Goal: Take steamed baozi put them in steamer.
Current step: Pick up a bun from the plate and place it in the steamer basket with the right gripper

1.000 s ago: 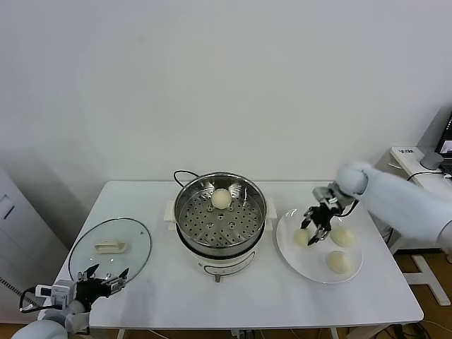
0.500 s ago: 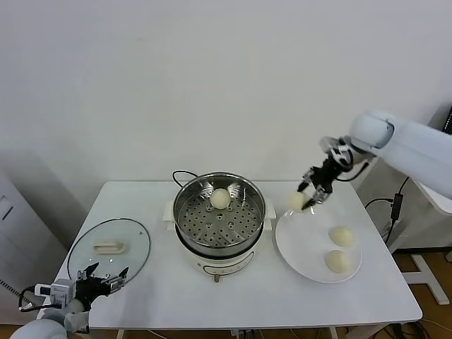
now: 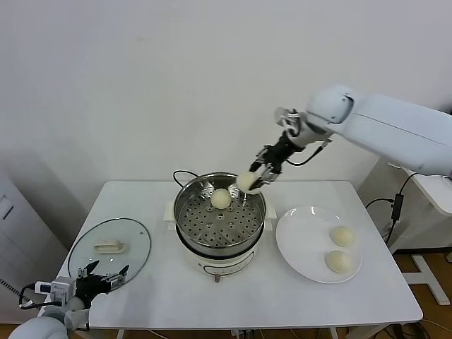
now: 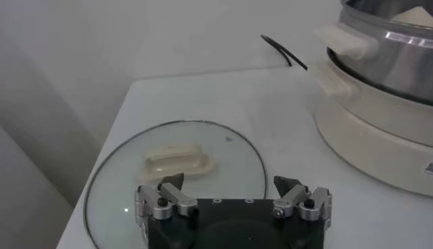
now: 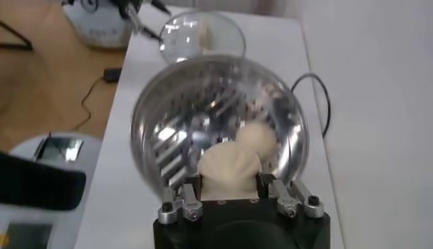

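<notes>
My right gripper [image 3: 253, 180] is shut on a cream-white baozi [image 3: 246, 182] and holds it in the air over the back right rim of the steamer [image 3: 219, 215]. In the right wrist view that held baozi [image 5: 229, 170] sits squeezed between the fingers, above the perforated floor [image 5: 196, 115]. One baozi [image 3: 221, 198] lies on the steamer floor at the back. Two more baozi [image 3: 342, 235] [image 3: 339, 261] rest on the white plate [image 3: 304, 244] to the right. My left gripper [image 3: 104, 277] stays parked at the table's front left corner, open and holding nothing, beside the glass lid [image 4: 176, 166].
The glass lid [image 3: 110, 246] with a white handle lies flat on the table's left side. A black cord [image 3: 181, 174] runs behind the steamer. The table edge [image 3: 247, 326] is close in front. A side stand [image 3: 431, 201] sits at the far right.
My right gripper lifted a baozi off the plate and carried it up and left, from over the plate to above the steamer's back right rim. The left arm has not moved.
</notes>
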`<state>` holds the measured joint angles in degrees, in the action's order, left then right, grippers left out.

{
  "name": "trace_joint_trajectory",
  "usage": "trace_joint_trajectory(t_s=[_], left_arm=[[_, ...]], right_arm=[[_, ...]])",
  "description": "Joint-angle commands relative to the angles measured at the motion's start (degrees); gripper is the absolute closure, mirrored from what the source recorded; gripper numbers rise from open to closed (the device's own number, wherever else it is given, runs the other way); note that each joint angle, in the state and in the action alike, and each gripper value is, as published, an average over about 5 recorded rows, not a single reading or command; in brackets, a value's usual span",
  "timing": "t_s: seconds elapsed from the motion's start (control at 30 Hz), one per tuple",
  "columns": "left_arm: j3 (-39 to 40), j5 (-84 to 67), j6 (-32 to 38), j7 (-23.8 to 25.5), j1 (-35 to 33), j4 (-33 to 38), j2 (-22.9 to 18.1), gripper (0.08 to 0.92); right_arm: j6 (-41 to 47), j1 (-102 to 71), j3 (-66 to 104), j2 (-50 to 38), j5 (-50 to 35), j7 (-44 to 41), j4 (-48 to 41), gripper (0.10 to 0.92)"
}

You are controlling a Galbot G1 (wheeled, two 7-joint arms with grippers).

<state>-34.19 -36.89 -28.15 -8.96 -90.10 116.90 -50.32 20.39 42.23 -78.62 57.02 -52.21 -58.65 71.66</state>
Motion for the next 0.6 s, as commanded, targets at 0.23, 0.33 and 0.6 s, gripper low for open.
trace_joint_trajectory(t_s=[0.23, 0.33, 0.6], left_arm=[[0.2, 0.0, -0.2, -0.1, 0.2, 0.0, -0.2, 0.177], [0.2, 0.0, -0.2, -0.1, 0.2, 0.0, -0.2, 0.177], [0.3, 0.0, 0.0, 0.0, 0.2, -0.3, -0.2, 0.177]], right_arm=[[7.3, -7.5, 1.3, 12.5, -0.9, 10.8, -2.0, 0.516], [8.1, -8.6, 1.4, 13.3, 0.0, 12.0, -2.1, 0.516], [9.0, -11.1, 1.3, 15.0, 1.9, 14.0, -3.1, 0.518]])
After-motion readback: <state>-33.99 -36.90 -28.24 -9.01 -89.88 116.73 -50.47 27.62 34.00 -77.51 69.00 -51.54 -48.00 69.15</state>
